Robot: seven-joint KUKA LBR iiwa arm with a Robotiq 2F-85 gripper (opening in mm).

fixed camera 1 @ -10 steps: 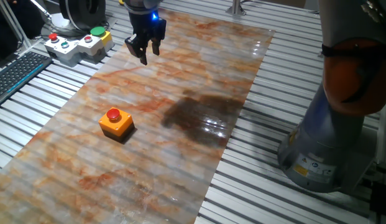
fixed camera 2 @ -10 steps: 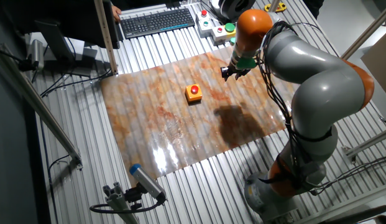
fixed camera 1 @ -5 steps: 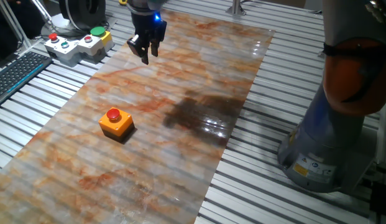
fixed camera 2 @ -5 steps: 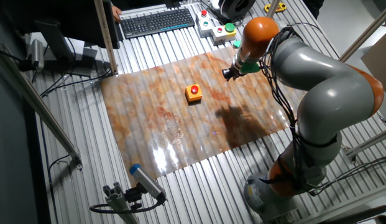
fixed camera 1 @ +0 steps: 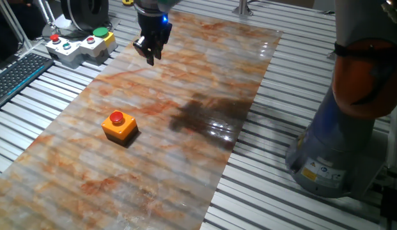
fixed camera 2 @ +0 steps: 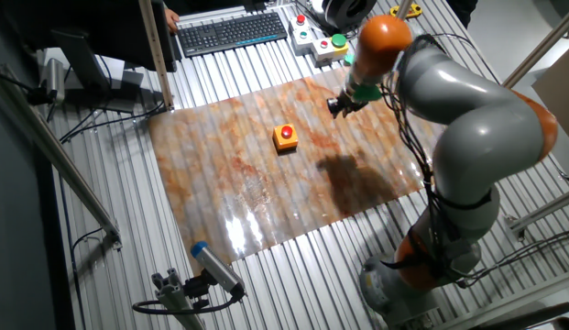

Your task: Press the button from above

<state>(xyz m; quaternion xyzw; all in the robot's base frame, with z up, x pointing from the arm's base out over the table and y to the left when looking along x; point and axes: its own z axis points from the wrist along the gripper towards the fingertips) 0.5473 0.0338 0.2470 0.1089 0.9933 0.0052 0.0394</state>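
The button point(fixed camera 1: 117, 117) is a small round red cap on a square orange box point(fixed camera 1: 119, 129), standing on the left part of the marbled mat point(fixed camera 1: 185, 160). It also shows in the other fixed view point(fixed camera 2: 285, 134), near the mat's middle. My gripper point(fixed camera 1: 149, 56) hangs above the mat's far end, well away from the button and higher than it. In the other fixed view the gripper point(fixed camera 2: 335, 108) is to the right of the button. Its fingers point down and hold nothing; a small gap shows between the fingertips.
A grey-and-yellow control box point(fixed camera 1: 80, 43) with red, blue and green buttons stands left of the gripper, off the mat. A black keyboard point(fixed camera 1: 13, 73) lies at the left edge. My arm's base point(fixed camera 1: 339, 147) stands to the right. The arm's dark shadow point(fixed camera 1: 204, 118) falls on the mat.
The gripper has turned about its vertical axis and shifted slightly, staying above the mat's far end. The arm's elbow has swung a little. The button has not moved.
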